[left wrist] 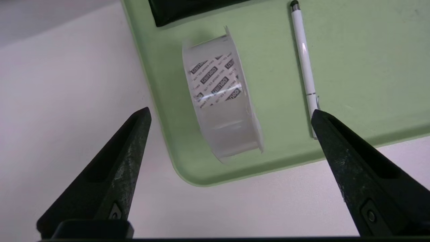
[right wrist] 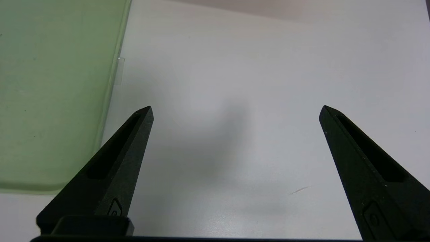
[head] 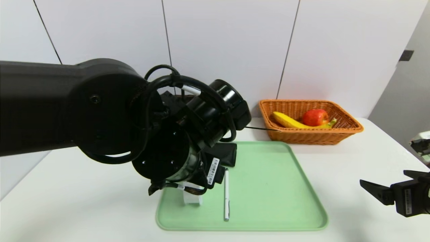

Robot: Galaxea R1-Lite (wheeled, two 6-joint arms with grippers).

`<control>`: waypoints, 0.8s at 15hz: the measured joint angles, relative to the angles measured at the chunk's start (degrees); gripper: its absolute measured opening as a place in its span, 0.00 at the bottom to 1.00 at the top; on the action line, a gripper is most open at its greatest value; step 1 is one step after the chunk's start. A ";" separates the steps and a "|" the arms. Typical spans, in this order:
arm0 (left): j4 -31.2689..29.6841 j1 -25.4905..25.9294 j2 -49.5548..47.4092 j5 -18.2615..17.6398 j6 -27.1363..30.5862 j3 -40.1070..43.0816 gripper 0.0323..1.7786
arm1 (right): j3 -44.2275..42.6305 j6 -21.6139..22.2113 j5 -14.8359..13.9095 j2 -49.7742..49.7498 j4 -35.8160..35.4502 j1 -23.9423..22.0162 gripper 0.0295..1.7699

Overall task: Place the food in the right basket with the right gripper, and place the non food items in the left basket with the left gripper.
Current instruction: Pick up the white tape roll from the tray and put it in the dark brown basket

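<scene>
The yellow banana and red apple lie inside the orange-tan right basket at the back right. On the green tray are a black pouch, a white pen and a clear-white labelled spool standing on its edge. My left gripper hangs open above the tray's near-left corner. The spool is between its fingers and farther off, untouched. The pen lies by one fingertip. My right gripper is open over bare table right of the tray. My left arm hides the left basket.
The white table runs around the tray. The tray's edge shows beside my right gripper. A pale device is mounted on my right arm. White wall panels stand behind the baskets.
</scene>
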 joint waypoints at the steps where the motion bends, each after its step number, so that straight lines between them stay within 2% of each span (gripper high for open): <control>1: -0.02 0.52 0.44 -0.02 -0.05 0.06 0.95 | 0.15 -0.02 0.07 -0.09 0.02 0.00 0.96; 7: 0.07 2.60 2.90 0.04 -0.37 -0.40 0.95 | 0.85 0.00 0.05 -0.41 0.02 0.00 0.96; 12: 0.13 2.77 4.44 0.12 -3.52 -0.44 0.95 | 1.07 0.00 0.09 -0.24 0.04 -0.02 0.96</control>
